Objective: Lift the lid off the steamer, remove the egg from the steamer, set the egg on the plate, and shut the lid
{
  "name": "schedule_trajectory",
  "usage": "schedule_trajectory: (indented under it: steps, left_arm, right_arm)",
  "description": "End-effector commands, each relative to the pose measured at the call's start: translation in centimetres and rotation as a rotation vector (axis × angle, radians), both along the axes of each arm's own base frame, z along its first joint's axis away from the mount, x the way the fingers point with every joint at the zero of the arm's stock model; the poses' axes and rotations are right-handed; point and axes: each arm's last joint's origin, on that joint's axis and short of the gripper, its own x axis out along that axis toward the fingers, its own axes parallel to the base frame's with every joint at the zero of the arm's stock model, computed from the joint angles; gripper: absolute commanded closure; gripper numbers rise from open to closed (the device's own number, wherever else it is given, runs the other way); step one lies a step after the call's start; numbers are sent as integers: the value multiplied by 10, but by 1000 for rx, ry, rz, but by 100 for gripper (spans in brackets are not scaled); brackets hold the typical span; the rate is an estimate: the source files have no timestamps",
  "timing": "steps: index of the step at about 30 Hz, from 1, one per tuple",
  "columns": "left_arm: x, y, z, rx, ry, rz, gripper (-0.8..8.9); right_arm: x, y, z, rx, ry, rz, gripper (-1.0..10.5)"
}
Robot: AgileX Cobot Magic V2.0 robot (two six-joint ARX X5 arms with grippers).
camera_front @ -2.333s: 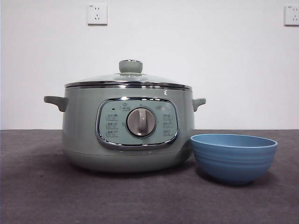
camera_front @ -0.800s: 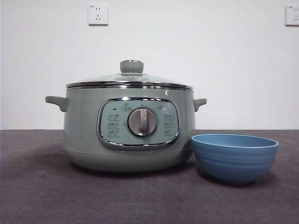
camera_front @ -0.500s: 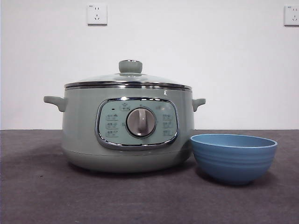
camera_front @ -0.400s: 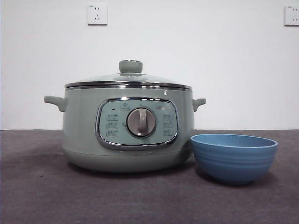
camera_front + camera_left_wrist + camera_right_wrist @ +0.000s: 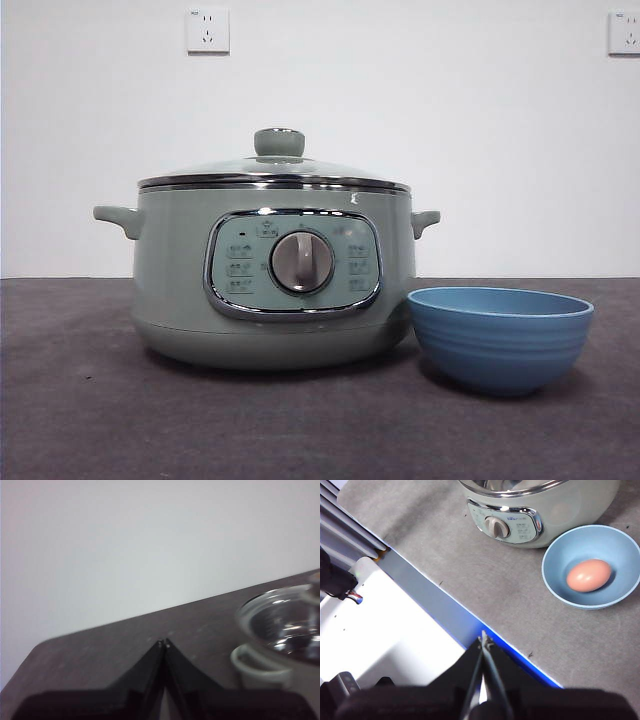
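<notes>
Brown egg point(image 5: 588, 575) lies in blue ribbed bowl point(image 5: 500, 338); glass lid point(image 5: 274, 168) seated on sage-green steamer point(image 5: 180, 280). Left gripper point(image 5: 163, 643) and right gripper point(image 5: 483, 638) pinched closed, empty, well apart from everything: nothing remains to handle.

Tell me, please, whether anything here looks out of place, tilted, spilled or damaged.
Nothing stands out. The lid sits level on the steamer, the egg lies whole in the blue bowl beside it, and nothing is spilled on the table.
</notes>
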Motion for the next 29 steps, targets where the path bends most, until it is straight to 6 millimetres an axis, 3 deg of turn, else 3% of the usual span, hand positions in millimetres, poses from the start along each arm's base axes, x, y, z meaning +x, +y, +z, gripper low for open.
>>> schedule_trajectory:
  steps: [1, 8, 15, 20, 29]
  left_arm:
    - [0, 2, -17, -61, 7, 56, 816]
    - [2, 3, -57, -142, 78, 86, 816]
    - [0, 5, -76, -187, 257, 136, 816]
    - [0, 4, -76, -274, 257, 129, 816]
    - [0, 5, -76, -272, 258, 131, 816]
  right_arm:
    - [0, 0, 1, 4, -3, -4, 945]
    - [0, 0, 1, 4, -3, -4, 945]
    - [0, 0, 1, 4, -3, -4, 945]
    - [0, 0, 1, 4, -3, -4, 945]
    - [0, 0, 1, 4, -3, -4, 945]
